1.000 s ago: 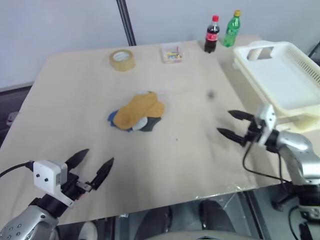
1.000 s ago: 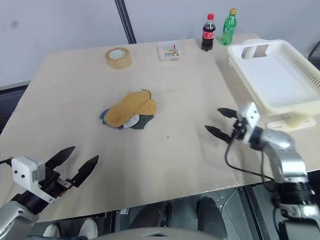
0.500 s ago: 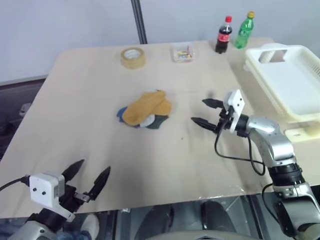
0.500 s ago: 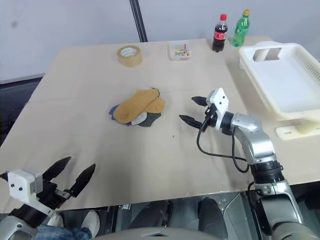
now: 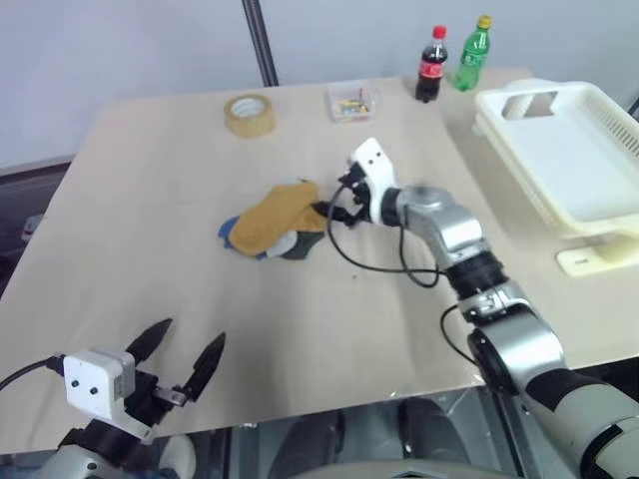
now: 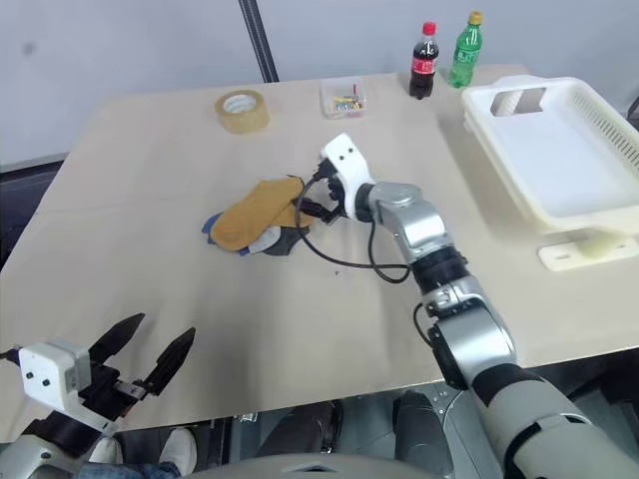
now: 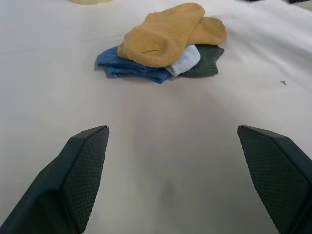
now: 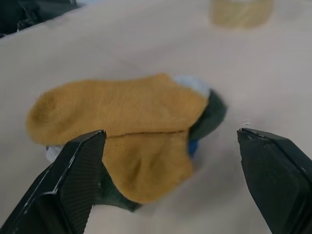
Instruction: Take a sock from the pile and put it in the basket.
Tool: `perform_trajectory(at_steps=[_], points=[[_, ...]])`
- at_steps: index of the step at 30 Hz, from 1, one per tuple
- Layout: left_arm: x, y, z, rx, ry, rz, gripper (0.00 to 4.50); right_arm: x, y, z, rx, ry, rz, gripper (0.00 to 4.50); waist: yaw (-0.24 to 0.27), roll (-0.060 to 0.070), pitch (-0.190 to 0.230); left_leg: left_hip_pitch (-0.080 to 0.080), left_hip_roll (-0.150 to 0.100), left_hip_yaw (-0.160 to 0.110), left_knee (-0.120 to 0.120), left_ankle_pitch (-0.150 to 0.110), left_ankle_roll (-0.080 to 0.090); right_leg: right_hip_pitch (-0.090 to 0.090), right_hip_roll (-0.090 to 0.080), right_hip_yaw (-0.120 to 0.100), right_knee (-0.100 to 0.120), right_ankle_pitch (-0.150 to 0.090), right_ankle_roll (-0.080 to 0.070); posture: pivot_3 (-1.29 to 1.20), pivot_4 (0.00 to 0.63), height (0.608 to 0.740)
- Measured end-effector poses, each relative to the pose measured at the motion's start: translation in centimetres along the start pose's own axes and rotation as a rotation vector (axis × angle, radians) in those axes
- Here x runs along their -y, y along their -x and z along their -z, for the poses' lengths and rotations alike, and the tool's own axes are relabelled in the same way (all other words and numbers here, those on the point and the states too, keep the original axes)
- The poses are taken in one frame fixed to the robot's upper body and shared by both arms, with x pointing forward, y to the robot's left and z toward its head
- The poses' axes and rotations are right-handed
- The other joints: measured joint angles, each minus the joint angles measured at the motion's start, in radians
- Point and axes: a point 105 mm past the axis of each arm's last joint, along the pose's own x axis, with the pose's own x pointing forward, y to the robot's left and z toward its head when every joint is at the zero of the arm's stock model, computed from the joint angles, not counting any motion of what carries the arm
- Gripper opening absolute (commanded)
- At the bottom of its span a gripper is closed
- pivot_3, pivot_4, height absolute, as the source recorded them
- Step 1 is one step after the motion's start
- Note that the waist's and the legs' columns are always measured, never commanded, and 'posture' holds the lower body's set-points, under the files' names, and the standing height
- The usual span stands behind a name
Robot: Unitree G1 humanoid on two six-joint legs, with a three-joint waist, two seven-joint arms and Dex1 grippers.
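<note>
So the pile (image 5: pixel 272 222) of socks sits near the middle of the table (image 5: pixel 150 200), a mustard-yellow one on top with blue, pale and dark green-grey ones poking out underneath. The right gripper (image 5: pixel 326 212) is right at the pile's edge on the side facing the basket, fingers spread wide and nothing between them; from its wrist camera the yellow sock sits off to the left, reaching past the left fingertip. Can't tell if a fingertip is actually touching fabric.

The left gripper (image 5: pixel 182 351) hangs well away from the pile, at the near table edge, fingers also spread and empty.

The basket (image 5: pixel 589 210) is off to the right of the pile, at the table's right edge, nothing in it. Beyond the pile there's a tape roll (image 5: pixel 249 114), a small clear box (image 5: pixel 348 102) and two bottles (image 5: pixel 429 65).
</note>
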Motion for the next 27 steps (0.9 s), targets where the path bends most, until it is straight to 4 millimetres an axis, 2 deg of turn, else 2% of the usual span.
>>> perform_trajectory(at_steps=[5, 11, 14, 17, 19, 22, 24, 26, 27], points=[[0.2, 0.4, 0.1, -0.006, -0.018, 0.004, 4.5, -0.8, -1.7, 0.2, -0.025, -0.036, -0.002, 4.47, -0.004, 0.0, 0.0, 0.0, 0.001, 0.003, -0.001, 0.0, 0.0, -0.002, 0.002, 0.003, 0.001, 0.0, 0.0, 0.0, 0.15, 0.74], [0.4, 0.5, 0.0, 0.001, -0.029, 0.007, 4.5, -2.2, -3.0, -1.4, 0.015, -0.068, -0.037, 4.47, -0.005, 0.001, 0.0, 0.0, 0.002, 0.006, -0.001, 0.0, 0.0, -0.004, 0.003, 0.006, 0.003, 0.0, 0.0, 0.0, 0.15, 0.74], [0.4, 0.5, 0.0, 0.003, -0.031, 0.006, 4.5, -2.6, -3.5, -0.9, 0.002, -0.09, -0.04, 4.47, -0.005, 0.001, 0.0, 0.0, 0.002, 0.007, -0.001, 0.0, 0.0, -0.005, 0.003, 0.007, 0.003, 0.0, 0.0, 0.0, 0.15, 0.74], [0.4, 0.5, 0.0, 0.005, -0.034, 0.004, 4.5, -1.9, -3.6, -0.2, -0.014, -0.106, 0.02, 4.47, -0.004, 0.001, 0.0, 0.0, 0.002, 0.008, -0.001, 0.0, 0.0, -0.005, 0.003, 0.007, 0.003, 0.0, 0.0, 0.0, 0.15, 0.74], [0.4, 0.5, 0.0, 0.005, -0.037, 0.003, 4.5, -1.5, -3.5, -0.6, 0.02, -0.13, 0.032, 4.47, -0.005, 0.001, 0.001, 0.0, 0.002, 0.008, -0.001, 0.0, 0.0, -0.005, 0.004, 0.007, 0.003, 0.0, 0.0, 0.0, 0.15, 0.74], [0.6, 0.3, 0.0, 0.007, -0.033, 0.005, 4.5, -1.3, -2.3, -3.4, 0.174, -0.143, -0.026, 4.47, -0.005, 0.001, 0.001, 0.0, 0.003, 0.008, -0.001, -0.001, 0.0, -0.006, 0.004, 0.008, 0.003, 0.0, 0.0, 0.0, 0.15, 0.74], [0.7, -0.1, -0.1, 0.019, -0.036, 0.006, 4.5, -2.1, 0.0, -5.8, 0.316, -0.042, -0.126, 4.47, -0.001, 0.001, 0.0, 0.0, 0.003, 0.007, -0.001, -0.001, 0.001, -0.005, 0.004, 0.007, 0.002, 0.0, 0.0, 0.0, 0.15, 0.74], [0.6, -0.4, -0.2, 0.024, -0.043, 0.002, 4.5, -2.7, 1.9, -6.1, 0.37, 0.024, -0.19, 4.47, 0.001, 0.0, 0.0, -0.001, 0.002, 0.007, -0.001, -0.001, 0.001, -0.005, 0.003, 0.007, 0.002, 0.0, 0.0, 0.0, 0.15, 0.74], [0.5, -0.8, -0.3, 0.033, -0.05, -0.007, 4.5, -2.9, 3.8, -5.6, 0.395, 0.06, -0.226, 4.47, 0.007, 0.0, 0.0, -0.001, 0.002, 0.006, 0.001, -0.002, 0.002, -0.005, 0.003, 0.006, 0.001, 0.0, 0.0, 0.0, 0.15, 0.74]])
